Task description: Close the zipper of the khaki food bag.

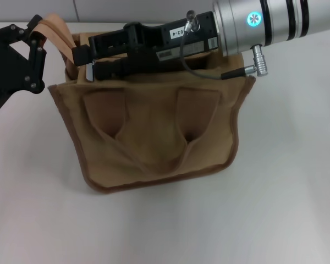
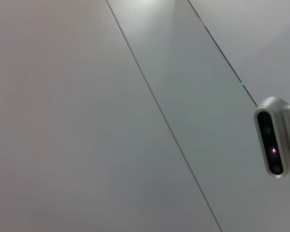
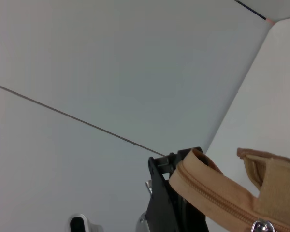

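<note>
The khaki food bag point(image 1: 154, 137) stands on the white table, front pocket toward me. My left gripper point(image 1: 37, 39) is at the bag's far left corner, shut on a tan strap point(image 1: 54, 27) at the end of the bag's top. My right gripper point(image 1: 86, 63) reaches across the bag's top from the right and ends near that same corner, its fingers closed around a small silver pull tab point(image 1: 89, 71). In the right wrist view the zipper point(image 3: 217, 199) runs along the top panel with its silver slider point(image 3: 261, 226) at the picture's edge, and the left gripper's black fingers point(image 3: 166, 203) hold the zipper's end.
The right arm's silver forearm point(image 1: 275, 22) and a cable point(image 1: 209, 71) hang over the bag's back right. White table point(image 1: 264, 220) lies in front and to the sides. A wall of grey panels stands behind. The left wrist view shows a small grey camera point(image 2: 273, 137).
</note>
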Robot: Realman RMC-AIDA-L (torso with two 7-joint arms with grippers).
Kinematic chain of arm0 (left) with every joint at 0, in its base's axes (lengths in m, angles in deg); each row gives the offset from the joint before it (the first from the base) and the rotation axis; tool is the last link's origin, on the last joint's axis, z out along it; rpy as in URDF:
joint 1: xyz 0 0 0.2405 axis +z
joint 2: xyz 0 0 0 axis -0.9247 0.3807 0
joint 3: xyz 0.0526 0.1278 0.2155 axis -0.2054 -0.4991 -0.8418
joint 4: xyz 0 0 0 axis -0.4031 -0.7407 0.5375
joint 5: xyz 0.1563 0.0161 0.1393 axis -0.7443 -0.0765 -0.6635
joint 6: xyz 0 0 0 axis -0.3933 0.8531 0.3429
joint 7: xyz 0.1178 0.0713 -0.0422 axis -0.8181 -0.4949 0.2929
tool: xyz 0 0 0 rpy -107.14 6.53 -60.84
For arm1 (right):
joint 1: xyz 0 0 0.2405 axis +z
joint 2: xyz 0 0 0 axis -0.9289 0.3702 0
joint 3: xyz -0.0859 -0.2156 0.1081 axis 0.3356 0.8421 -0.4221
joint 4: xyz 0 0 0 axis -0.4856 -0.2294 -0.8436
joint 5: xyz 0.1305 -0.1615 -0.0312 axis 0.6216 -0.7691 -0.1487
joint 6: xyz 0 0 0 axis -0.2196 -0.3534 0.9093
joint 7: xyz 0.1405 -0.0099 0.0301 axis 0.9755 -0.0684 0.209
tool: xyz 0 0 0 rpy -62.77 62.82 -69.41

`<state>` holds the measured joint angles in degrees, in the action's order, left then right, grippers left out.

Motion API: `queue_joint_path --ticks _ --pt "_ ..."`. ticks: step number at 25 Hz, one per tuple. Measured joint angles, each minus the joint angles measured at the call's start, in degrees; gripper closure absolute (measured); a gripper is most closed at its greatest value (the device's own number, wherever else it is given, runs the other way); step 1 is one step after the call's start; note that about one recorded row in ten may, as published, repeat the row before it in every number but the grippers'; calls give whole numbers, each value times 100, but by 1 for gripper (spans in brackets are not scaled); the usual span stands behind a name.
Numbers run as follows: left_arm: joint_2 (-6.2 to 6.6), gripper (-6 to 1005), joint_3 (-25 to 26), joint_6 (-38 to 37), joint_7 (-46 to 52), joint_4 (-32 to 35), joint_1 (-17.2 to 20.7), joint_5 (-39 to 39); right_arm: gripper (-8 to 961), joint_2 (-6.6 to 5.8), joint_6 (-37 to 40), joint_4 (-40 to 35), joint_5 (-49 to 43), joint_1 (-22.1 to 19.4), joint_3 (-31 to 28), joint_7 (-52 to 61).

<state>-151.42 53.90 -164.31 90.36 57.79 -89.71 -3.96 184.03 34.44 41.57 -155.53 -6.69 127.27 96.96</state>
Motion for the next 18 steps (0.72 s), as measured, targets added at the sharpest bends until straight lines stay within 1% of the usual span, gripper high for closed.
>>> queue_joint_path --ticks 18 --pt "-3 976 -189 -96 35 58 -182 28 230 16 -237 108 -4 21 100 -8"
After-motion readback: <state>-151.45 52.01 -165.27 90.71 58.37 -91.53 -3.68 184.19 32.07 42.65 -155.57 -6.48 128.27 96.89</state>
